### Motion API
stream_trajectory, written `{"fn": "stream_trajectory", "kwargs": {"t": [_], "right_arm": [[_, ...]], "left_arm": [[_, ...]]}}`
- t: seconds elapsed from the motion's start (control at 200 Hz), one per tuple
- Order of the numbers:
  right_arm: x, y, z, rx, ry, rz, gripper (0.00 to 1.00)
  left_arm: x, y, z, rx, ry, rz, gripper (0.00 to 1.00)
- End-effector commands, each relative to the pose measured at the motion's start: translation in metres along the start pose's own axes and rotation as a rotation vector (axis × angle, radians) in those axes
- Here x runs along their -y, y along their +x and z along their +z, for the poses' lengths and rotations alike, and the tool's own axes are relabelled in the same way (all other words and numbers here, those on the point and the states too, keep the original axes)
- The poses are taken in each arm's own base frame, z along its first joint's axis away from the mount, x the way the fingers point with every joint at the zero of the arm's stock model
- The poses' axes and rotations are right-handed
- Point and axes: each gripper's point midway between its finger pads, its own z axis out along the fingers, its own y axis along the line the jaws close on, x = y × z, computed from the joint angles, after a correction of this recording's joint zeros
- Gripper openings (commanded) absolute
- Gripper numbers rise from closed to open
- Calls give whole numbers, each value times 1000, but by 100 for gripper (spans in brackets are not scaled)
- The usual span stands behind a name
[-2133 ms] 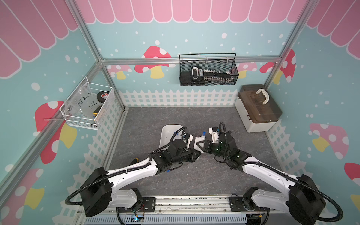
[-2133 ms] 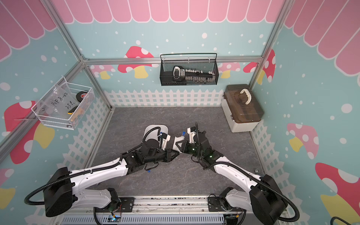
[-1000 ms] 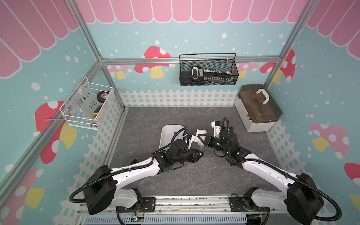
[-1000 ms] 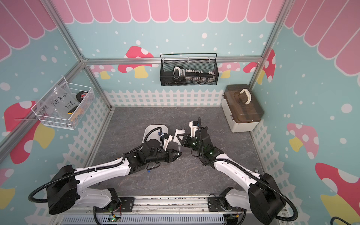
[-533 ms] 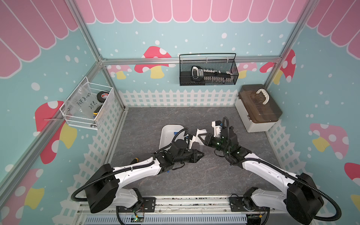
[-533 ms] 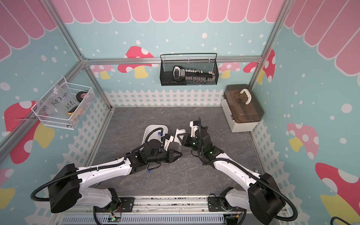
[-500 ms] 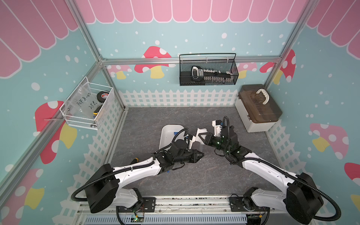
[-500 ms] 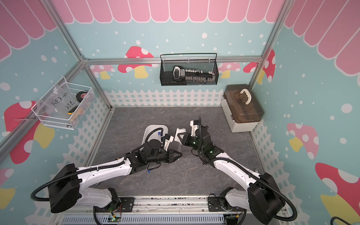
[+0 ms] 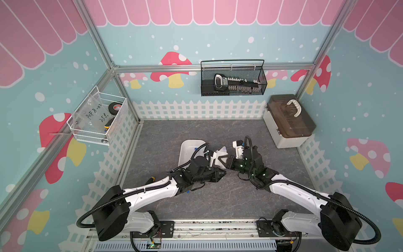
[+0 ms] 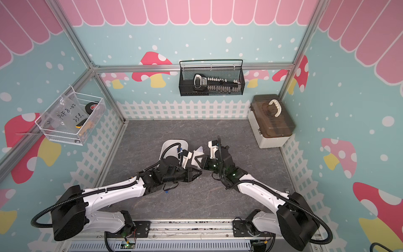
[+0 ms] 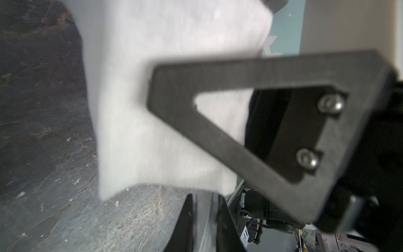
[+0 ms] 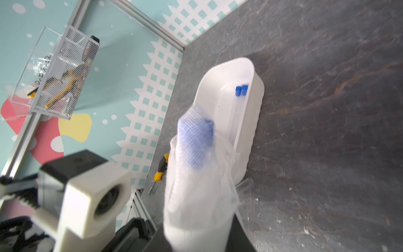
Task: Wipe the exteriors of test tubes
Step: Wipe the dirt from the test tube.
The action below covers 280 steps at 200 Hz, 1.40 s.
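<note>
1. Far left on the grey, stone-patterned table point(image 9: 218, 203) sits the tray point(image 9: 187, 148), smooth white moulded plastic with rounded corners. Two test tubes point(image 12: 236, 115) lie in it side by side against one wall. They are thin clear cylinders with blue caps, and I can't tell whether they have been wiped.
2. A rounded, clear tube end point(image 12: 246, 184) shows just beside the tray. I can't say which tube it belongs to.
3. My left gripper point(image 9: 223, 173) has its black jaws pinched shut on what I take for a test tube point(image 11: 205, 222), pale and blurred.
4. Just behind it, the cloth point(image 12: 196, 189), white open-weave gauze, is bunched over a blue cap point(image 12: 196, 141). The right gripper point(image 9: 219, 158) has its jaws clamped narrowly on that cloth.
5. My read is that the job is midway: one tube is under the cloth, and at most two are finished.
</note>
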Motion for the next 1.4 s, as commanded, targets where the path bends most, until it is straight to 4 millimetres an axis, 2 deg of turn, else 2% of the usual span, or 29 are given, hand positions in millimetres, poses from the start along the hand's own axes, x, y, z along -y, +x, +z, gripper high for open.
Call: {"fn": "stream_trajectory", "kwargs": {"t": [0.0, 0.17, 0.515, 0.635, 0.781, 1.076, 1.166, 1.286, 1.396], "right_arm": [[-3, 2, -7, 23, -16, 26, 24], [-1, -4, -1, 35, 4, -1, 23], [-15, -78, 16, 139, -28, -42, 22], [-19, -90, 15, 161, -38, -45, 22], [-22, -78, 13, 133, -69, -24, 22], [-17, -16, 4, 48, -62, 20, 22], [-14, -4, 1, 40, -54, 33, 22], [-7, -4, -1, 61, -32, 35, 22], [-12, -13, 8, 70, -32, 4, 22]], "left_arm": [[5, -12, -7, 39, 0, 13, 9], [6, -10, -5, 28, 8, 5, 9], [2, -2, -6, 13, 13, -9, 9], [3, -4, -8, 23, 13, -9, 10], [4, -6, -9, 34, 12, -6, 10], [4, -10, -11, 48, 7, -1, 10], [3, -10, -11, 49, 2, 1, 10], [2, -10, -11, 48, -1, 0, 10], [1, -9, -10, 41, 0, -2, 10]]}}
